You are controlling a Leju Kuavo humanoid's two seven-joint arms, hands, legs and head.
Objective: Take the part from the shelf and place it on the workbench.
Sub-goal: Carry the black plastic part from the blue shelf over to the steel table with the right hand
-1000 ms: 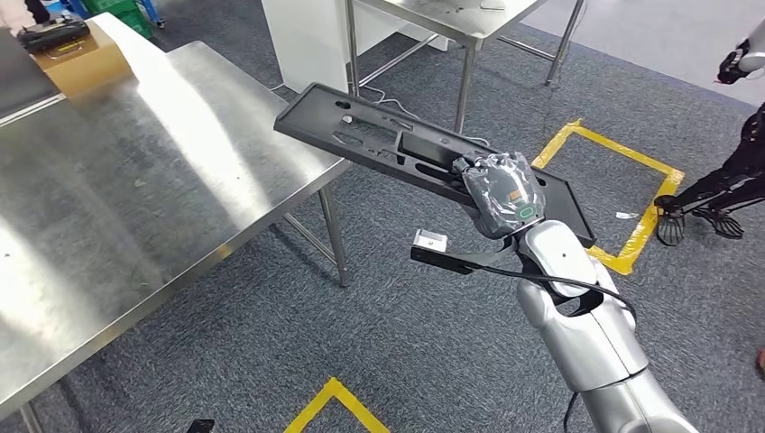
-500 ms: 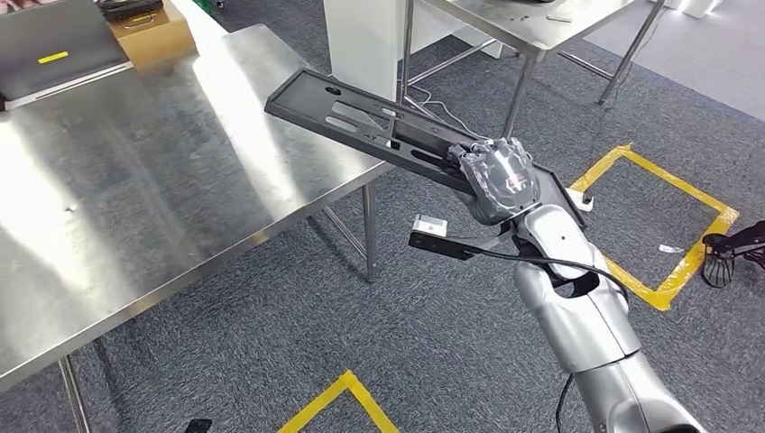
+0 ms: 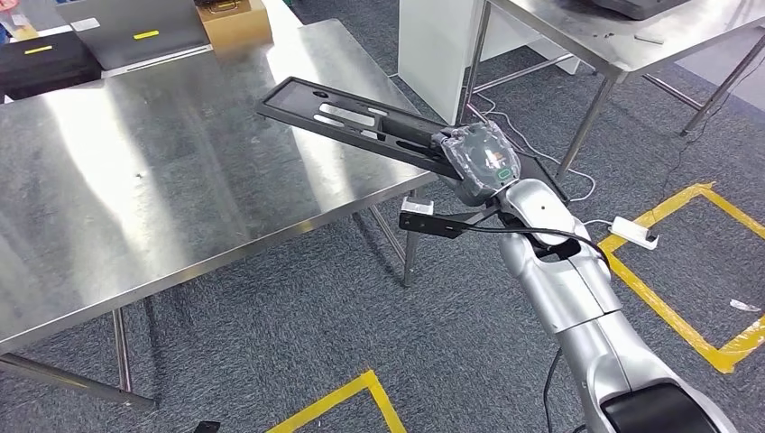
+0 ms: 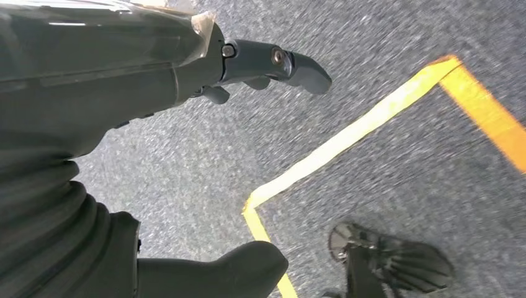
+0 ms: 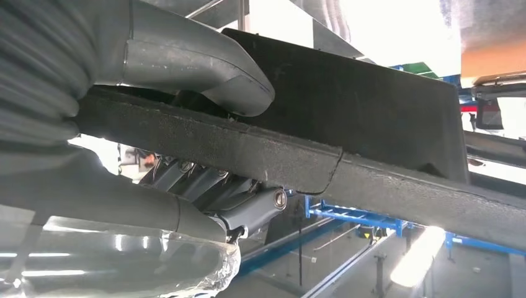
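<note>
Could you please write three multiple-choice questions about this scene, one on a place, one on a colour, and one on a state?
1. Where is the far end of the black part?
A. Above the steel workbench
B. On the carpet
C. Inside a box

2. What colour is the floor tape?
A. Red
B. Yellow
C. White

3. What is the right hand doing?
A. Hanging empty
B. Pressing on the workbench
C. Gripping the part

Answers:
1. A, the head view shows that end over the tabletop.
2. B, yellow lines mark squares on the grey carpet.
3. C, in the right wrist view the thumb and fingers clamp the part's edge.
</note>
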